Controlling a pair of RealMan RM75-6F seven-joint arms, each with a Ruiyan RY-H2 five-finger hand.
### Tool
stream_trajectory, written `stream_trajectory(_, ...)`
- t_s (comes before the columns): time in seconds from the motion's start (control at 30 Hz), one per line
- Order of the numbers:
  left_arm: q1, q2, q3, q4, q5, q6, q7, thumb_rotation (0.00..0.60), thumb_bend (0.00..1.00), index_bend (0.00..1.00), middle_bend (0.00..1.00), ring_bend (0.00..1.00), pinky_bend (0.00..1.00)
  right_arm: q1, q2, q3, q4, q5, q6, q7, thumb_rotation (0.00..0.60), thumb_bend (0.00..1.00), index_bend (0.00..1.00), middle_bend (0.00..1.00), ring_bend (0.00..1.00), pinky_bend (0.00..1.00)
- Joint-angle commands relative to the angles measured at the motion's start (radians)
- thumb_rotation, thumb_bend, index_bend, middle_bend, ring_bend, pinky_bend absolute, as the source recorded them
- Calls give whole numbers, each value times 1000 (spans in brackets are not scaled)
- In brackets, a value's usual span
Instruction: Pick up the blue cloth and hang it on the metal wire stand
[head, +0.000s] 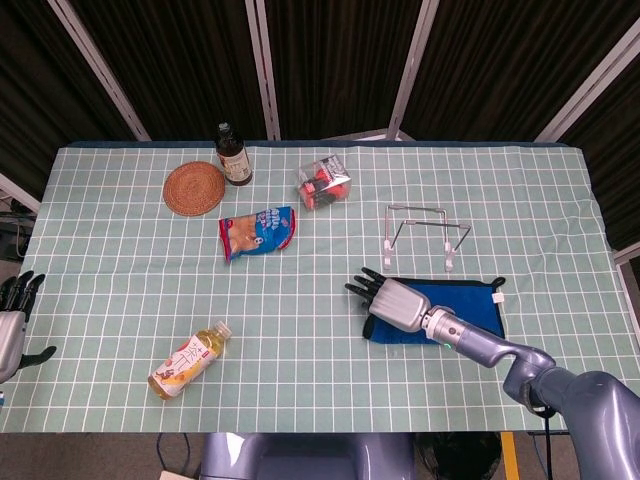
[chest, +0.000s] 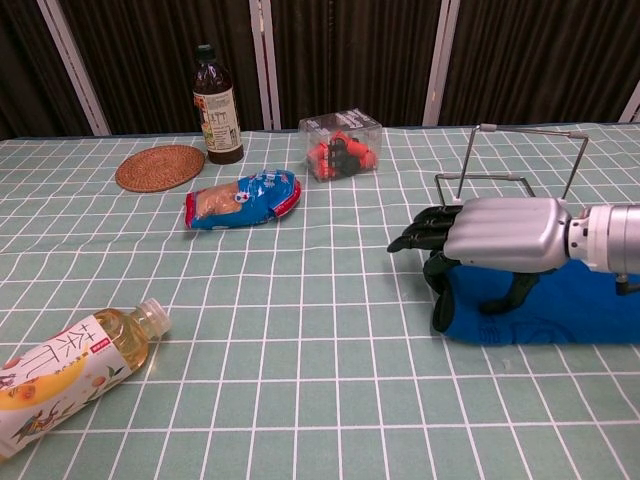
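Note:
The blue cloth (head: 472, 303) lies flat on the table at the right, just in front of the metal wire stand (head: 426, 231), which stands empty. My right hand (head: 396, 304) rests on the cloth's left end, fingers stretched out to the left. In the chest view the right hand (chest: 492, 233) sits on the cloth (chest: 565, 308) with its thumb reaching down to the fabric's edge; the cloth stays flat and nothing is gripped. The stand (chest: 522, 152) rises just behind the hand. My left hand (head: 12, 318) hangs off the table's left edge, fingers apart and empty.
A tea bottle (head: 190, 360) lies on its side at the front left. A blue snack bag (head: 257, 232), a round woven coaster (head: 194, 187), a dark bottle (head: 233, 155) and a clear plastic box (head: 323, 183) stand across the back half.

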Motion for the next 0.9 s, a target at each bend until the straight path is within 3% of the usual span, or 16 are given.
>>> stream_trajectory(0.03,0,0,0,1,0,0,1,600,0,0,0,0,0,0,-2,-1,1,1,-1,2,600,215,434,6,0,0)
stream_trajectory(0.43,-2,-2,1,0,-1,-1,4,600,0,0,0,0,0,-7,-5,-9,14,-4,20,18,600,363,464,13,0,0)
stream_trajectory(0.9,-2,-2,2,0,0,0,4,600,0,0,0,0,0,-24,-2,-22,36,-11,52,46,600,428,488,19,0,0)
